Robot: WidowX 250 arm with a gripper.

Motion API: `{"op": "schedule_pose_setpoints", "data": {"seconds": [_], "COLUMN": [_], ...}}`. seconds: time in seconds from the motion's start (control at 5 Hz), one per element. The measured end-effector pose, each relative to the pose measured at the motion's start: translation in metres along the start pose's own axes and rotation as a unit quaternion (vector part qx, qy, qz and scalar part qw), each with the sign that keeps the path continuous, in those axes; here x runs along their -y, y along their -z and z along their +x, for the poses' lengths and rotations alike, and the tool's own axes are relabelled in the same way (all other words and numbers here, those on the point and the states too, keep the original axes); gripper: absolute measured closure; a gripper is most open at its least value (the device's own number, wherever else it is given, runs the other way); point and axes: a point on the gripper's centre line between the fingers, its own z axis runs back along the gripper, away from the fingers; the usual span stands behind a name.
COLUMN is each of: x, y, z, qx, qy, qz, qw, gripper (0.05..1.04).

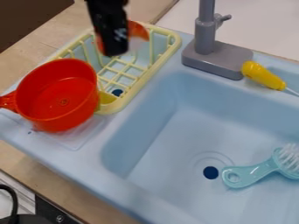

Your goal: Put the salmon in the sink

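A wide light-blue plastic sink [166,148] is taking up most of the view, its deep basin lying centre and right. A tan wooden table [58,33] is running beneath it, showing along the upper left and lower left. A pale-yellow plastic dish rack [170,40] with a slatted grid is resting on the sink's upper-left ledge, outside the basin. Just beside it, a round red plastic pot [61,94] is covering part of the rack's near left side, its stubby handle pointing toward the left edge. A grey plastic tap [213,54] is standing upright on the ledge behind the basin. The black tool [115,48] is hanging down from the top edge, in front of the rack's far part. How far open it is and whether it is gripping anything, I cannot tell. A turquoise brush [257,171] with white bristles is lying in the basin at the lower right. An orange piece with a pale patch, seemingly the salmon [139,32], is showing on both sides of the tool, partly hidden by it; whether it is resting in the rack or hanging above it, I cannot tell. A yellow-handled utensil [262,75] is lying right of the tap's base. A round dark-blue drain [210,172] is marking the basin floor, just left of the brush's handle.
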Motion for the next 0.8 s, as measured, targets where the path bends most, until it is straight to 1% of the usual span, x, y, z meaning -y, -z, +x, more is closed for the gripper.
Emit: {"op": "schedule_pose_setpoints", "data": {"seconds": [0.2,0.4,0.6,0.8], "x": [0.028,0.058,0.081,0.100], "y": [0.005,0.017,0.031,0.051], "z": [0.020,0.032,0.039,0.038], "qx": [0.005,0.008,-0.011,-0.029], "qy": [0.048,0.095,0.130,0.141], "qz": [-0.001,-0.018,-0.024,-0.040], "qw": [0.9988,0.9953,0.9911,0.9888], "gripper": [0.530,0.530,0.530,0.530]}}
